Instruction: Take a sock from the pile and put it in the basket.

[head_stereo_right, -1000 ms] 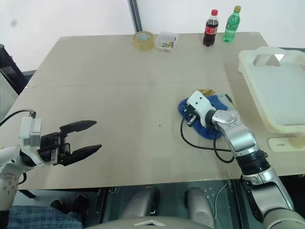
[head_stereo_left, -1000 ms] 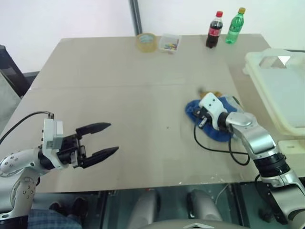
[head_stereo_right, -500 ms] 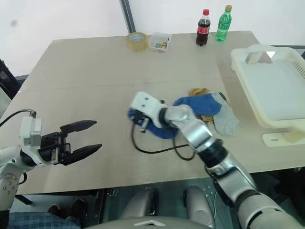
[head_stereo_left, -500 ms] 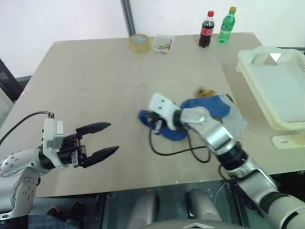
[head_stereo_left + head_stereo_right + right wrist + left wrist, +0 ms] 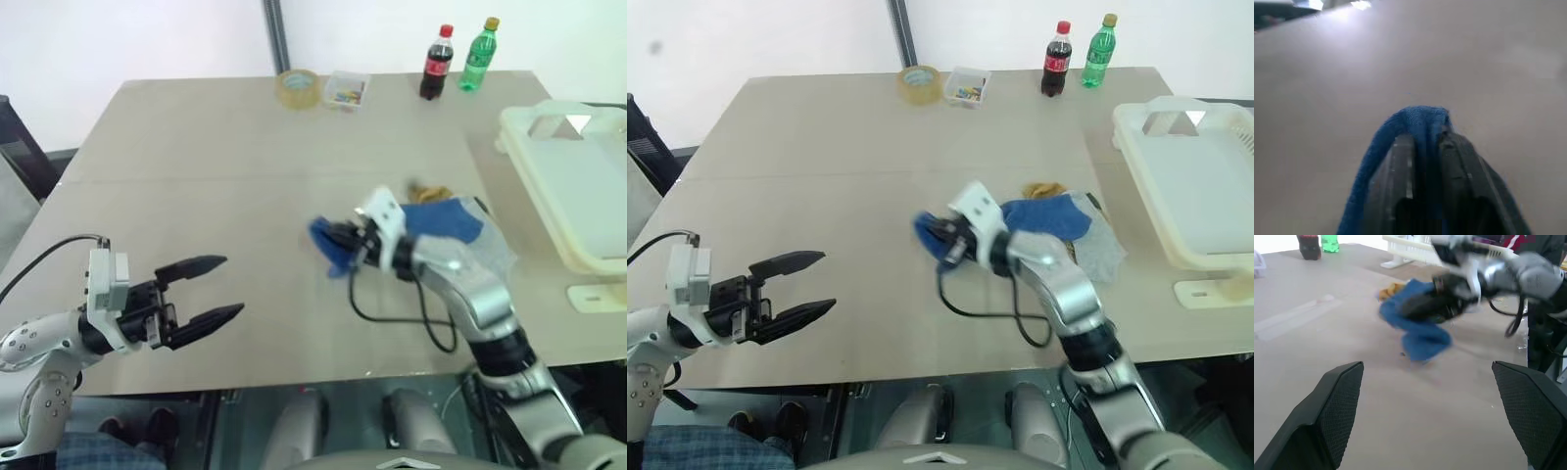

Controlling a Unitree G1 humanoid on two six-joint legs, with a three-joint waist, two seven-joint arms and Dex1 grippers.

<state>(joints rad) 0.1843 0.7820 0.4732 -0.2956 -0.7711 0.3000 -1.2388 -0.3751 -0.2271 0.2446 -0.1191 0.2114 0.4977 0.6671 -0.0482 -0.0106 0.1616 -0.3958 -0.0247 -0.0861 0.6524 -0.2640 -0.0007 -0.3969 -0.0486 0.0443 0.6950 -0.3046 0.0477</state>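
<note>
A royal-blue sock (image 5: 328, 247) hangs between the fingers of my right gripper (image 5: 339, 238), which is shut on it just above the table, left of the pile (image 5: 460, 227). In the right wrist view the blue sock (image 5: 1415, 122) drapes over both fingertips. More blue fabric, a light grey sock (image 5: 498, 253) and a mustard-yellow one (image 5: 429, 192) lie in the pile behind my right wrist. At the right edge of the table stands the cream-white basket (image 5: 534, 186). My left gripper (image 5: 221, 286) hovers open at the front left, far from the socks.
A tape roll (image 5: 299, 86), a small clear box (image 5: 348, 90), a cola bottle (image 5: 435, 63) and a green bottle (image 5: 480, 54) stand along the far edge. A black cable (image 5: 392, 315) hangs in a loop from my right arm.
My right gripper has left the pile and carried the blue sock to the left over the table. The left gripper has stayed in place, open.
</note>
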